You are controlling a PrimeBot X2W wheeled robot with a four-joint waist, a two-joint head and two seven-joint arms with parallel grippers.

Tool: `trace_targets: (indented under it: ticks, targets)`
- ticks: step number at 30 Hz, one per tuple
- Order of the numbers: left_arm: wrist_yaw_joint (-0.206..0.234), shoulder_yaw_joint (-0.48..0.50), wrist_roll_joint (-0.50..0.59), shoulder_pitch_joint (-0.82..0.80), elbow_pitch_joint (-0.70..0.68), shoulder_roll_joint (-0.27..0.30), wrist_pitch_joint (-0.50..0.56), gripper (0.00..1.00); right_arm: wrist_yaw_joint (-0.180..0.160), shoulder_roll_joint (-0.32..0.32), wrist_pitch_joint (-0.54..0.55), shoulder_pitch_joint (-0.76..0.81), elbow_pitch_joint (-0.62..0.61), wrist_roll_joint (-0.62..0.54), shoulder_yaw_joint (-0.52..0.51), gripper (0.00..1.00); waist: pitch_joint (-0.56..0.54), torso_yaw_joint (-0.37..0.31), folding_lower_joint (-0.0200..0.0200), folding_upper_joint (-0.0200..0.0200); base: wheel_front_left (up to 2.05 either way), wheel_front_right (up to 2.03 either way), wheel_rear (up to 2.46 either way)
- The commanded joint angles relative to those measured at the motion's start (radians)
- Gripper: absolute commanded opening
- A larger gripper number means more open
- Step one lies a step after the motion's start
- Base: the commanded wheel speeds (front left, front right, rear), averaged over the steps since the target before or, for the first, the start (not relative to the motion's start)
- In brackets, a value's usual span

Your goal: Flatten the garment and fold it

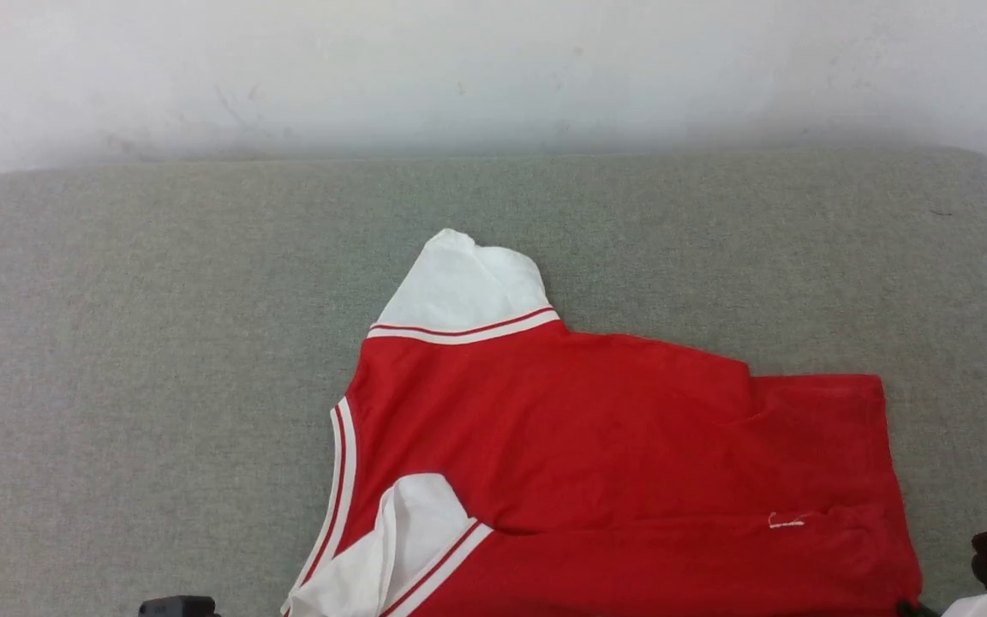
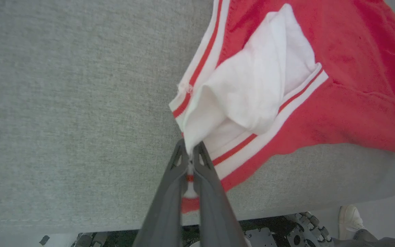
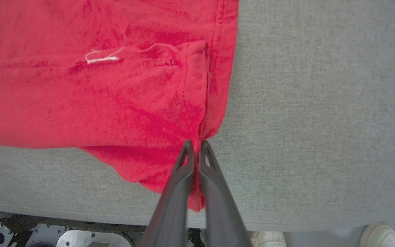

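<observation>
The red garment (image 1: 613,446) lies low in the middle of the head view, at the near edge of the grey pad (image 1: 116,343). Bare pad spreads left and above. The left gripper (image 2: 191,147) pinches its white sleeve; the right gripper (image 3: 195,144) pinches its red hem corner.

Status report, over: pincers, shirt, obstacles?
Both shut on red T-shirt with white striped sleeves: left pincer at sleeve, right pincer at hem corner. Near sleeve folded over, shirt on grey fabric surface. No obstacle seen.
</observation>
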Motion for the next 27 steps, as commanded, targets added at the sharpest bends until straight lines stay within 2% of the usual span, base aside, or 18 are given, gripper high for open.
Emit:
trace_targets:
  ticks: [1,6,7,8,9,10,12,13,18,21,24,27]
  targets:
    - [-0.001,0.001,-0.003,-0.015,0.020,-0.004,-0.004,0.00,-0.001,0.000,-0.011,0.001,0.014,0.000,0.007,0.00,-0.005,0.001,0.0001,0.0000,0.00,0.00,0.00]
    - [-0.005,0.005,0.015,-0.071,0.110,-0.024,-0.043,0.00,-0.001,-0.017,-0.074,-0.022,0.079,-0.003,0.051,0.00,-0.012,0.001,0.0001,0.0000,0.00,0.00,0.00]
    - [-0.008,0.004,0.017,-0.083,0.131,-0.030,-0.051,0.00,-0.001,-0.016,-0.092,-0.030,0.093,-0.002,0.057,0.07,-0.012,0.001,0.0001,0.0000,0.00,0.00,0.00]
    - [-0.012,-0.001,0.023,-0.094,0.152,-0.032,-0.057,0.00,-0.001,-0.015,-0.113,-0.039,0.106,-0.003,0.062,0.30,-0.012,0.000,0.0001,0.0000,0.00,0.00,0.00]
    - [-0.012,0.001,0.026,-0.104,0.169,-0.038,-0.069,0.03,-0.001,-0.018,-0.133,-0.047,0.118,-0.006,0.070,0.43,-0.011,-0.001,0.0001,0.0000,0.00,0.00,0.00]
    - [-0.013,0.001,0.027,-0.113,0.185,-0.044,-0.077,0.20,-0.001,-0.020,-0.148,-0.055,0.132,-0.008,0.077,1.00,-0.011,-0.003,0.0001,0.0000,0.00,0.00,0.00]
    - [-0.012,-0.002,0.035,-0.124,0.209,-0.050,-0.090,0.52,-0.001,-0.020,-0.171,-0.068,0.153,-0.006,0.087,1.00,-0.008,-0.006,0.0001,0.0000,0.00,0.00,0.00]
    - [-0.009,0.002,0.034,-0.127,0.216,-0.056,-0.099,1.00,-0.001,-0.022,-0.179,-0.074,0.160,-0.004,0.089,1.00,-0.005,-0.007,0.0001,0.0000,0.00,0.00,0.00]
    - [0.009,0.025,0.037,-0.117,0.208,-0.059,-0.134,1.00,-0.001,-0.025,-0.216,-0.090,0.156,0.006,0.081,1.00,0.009,-0.009,0.0001,0.0000,0.00,0.00,0.00]
    - [0.017,0.056,0.026,-0.094,0.141,-0.051,-0.155,1.00,-0.001,-0.016,-0.220,-0.096,0.109,0.023,0.060,1.00,0.021,-0.014,0.0001,0.0000,0.00,0.00,0.00]
    - [0.051,0.111,0.056,-0.097,0.032,-0.024,-0.201,1.00,-0.001,-0.003,-0.246,-0.116,0.032,0.012,0.030,1.00,0.044,-0.022,0.0001,0.0000,0.00,0.00,0.00]
    - [0.097,0.178,0.130,-0.169,-0.062,0.001,-0.283,1.00,-0.001,0.022,-0.311,-0.165,-0.046,-0.045,0.009,1.00,0.088,-0.033,0.0001,0.0000,0.00,0.00,0.00]
